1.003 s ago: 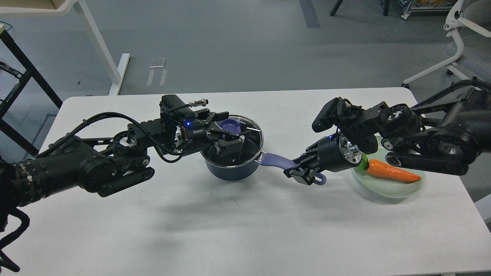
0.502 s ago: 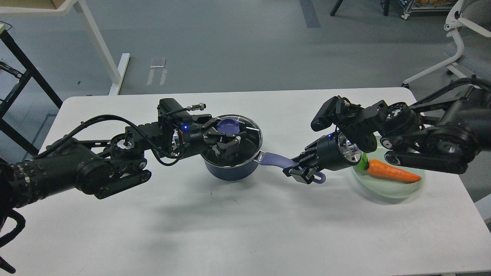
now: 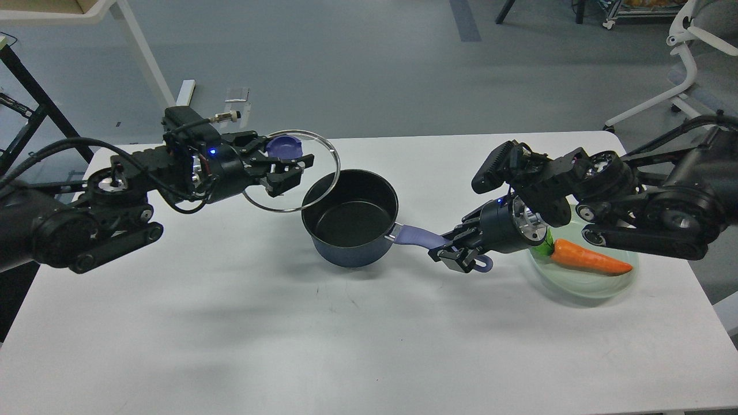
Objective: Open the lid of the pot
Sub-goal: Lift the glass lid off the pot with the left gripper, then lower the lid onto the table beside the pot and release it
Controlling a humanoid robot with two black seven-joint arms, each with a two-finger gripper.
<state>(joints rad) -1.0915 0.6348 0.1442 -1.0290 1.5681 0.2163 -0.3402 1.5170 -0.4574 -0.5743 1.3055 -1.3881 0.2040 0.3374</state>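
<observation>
The dark blue pot (image 3: 353, 242) stands uncovered mid-table, its black inside empty. Its purple handle (image 3: 416, 236) points right. My right gripper (image 3: 455, 255) is shut on the handle near its holed end. My left gripper (image 3: 282, 162) is shut on the purple knob (image 3: 283, 145) of the clear glass pot lid (image 3: 314, 178). It holds the lid tilted in the air, above and to the left of the pot, and the lid's right edge overlaps the pot's far-left rim in this view.
A pale green glass dish (image 3: 582, 285) with an orange carrot (image 3: 588, 257) sits at the right, under my right arm. The white table (image 3: 346, 346) stretches toward me. A white chair base (image 3: 686, 86) and table legs stand on the floor behind.
My left gripper closed on the knob and lifted the lid off the pot, carrying it up and to the left. The right gripper stayed on the handle.
</observation>
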